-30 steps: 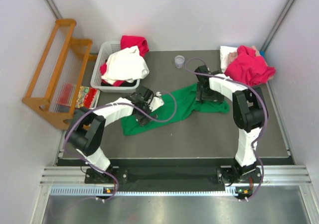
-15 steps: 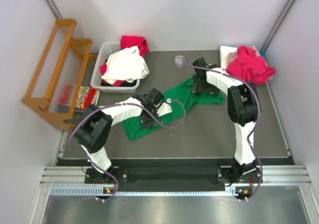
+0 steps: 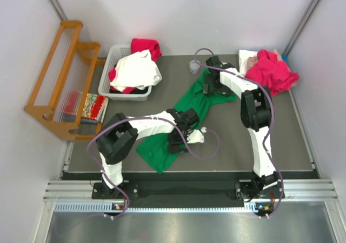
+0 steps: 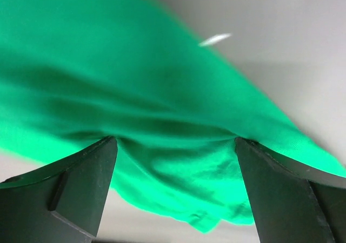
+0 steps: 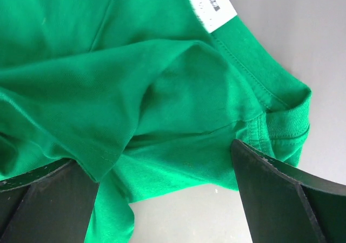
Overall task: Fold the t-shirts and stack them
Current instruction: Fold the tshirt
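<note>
Grey table, white walls; L pincer & R pincer spread wide on green tee.

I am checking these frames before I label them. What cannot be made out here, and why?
- Left wrist view: the green t-shirt is blurred, so its seams are lost.
- Right wrist view: the print on the label is too small, and the top edge cuts it off.
- Top view: the white t-shirt hides what lies under it in the basket.
</note>
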You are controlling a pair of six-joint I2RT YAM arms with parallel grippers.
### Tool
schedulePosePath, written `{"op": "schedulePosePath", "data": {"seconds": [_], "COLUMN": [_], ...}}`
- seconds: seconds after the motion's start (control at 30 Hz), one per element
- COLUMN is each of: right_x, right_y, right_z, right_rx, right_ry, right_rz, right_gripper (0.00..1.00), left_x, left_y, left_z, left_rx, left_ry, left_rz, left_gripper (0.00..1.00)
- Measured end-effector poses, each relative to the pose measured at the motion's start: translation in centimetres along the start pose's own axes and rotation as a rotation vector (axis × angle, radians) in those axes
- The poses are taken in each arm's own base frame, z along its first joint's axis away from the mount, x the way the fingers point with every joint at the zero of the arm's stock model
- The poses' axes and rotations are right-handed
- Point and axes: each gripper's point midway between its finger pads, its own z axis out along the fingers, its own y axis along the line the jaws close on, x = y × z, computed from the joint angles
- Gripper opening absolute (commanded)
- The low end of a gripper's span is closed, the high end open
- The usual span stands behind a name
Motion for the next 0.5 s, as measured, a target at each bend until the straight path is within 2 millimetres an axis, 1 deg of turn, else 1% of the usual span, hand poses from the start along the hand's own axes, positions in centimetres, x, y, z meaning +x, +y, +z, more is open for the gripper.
{"op": "schedulePosePath", "data": {"seconds": [0.1,0.3,0.4,0.5], "right_x": [-0.3,-0.7,-1.1,-1.2], "right_y": [0.3,1.0,1.4,1.5], "right_z": [0.1,0.3,0.5,0.4], "right_rx": [-0.012,-0.032,-0.045,-0.049], "right_ry": [0.001,0.011,0.013,0.014], "right_rz": [-0.012,-0.03,-0.036,-0.04], "right_gripper": [1.0,1.0,1.0,1.0], "left_x": [-1.6,-4.2,-5.3,-5.4], "left_y": [-2.0,-4.1,-4.7,-4.7], "left_z": [0.0,-0.4,-0.6,-0.7], "left_rx": [0.08,0.159,0.206,0.222], "left_ry": [-0.014,-0.025,-0.027,-0.028], "left_rz": [0.039,0.052,0.035,0.021], "left_gripper": [0.99,0.99,0.99,0.99]}}
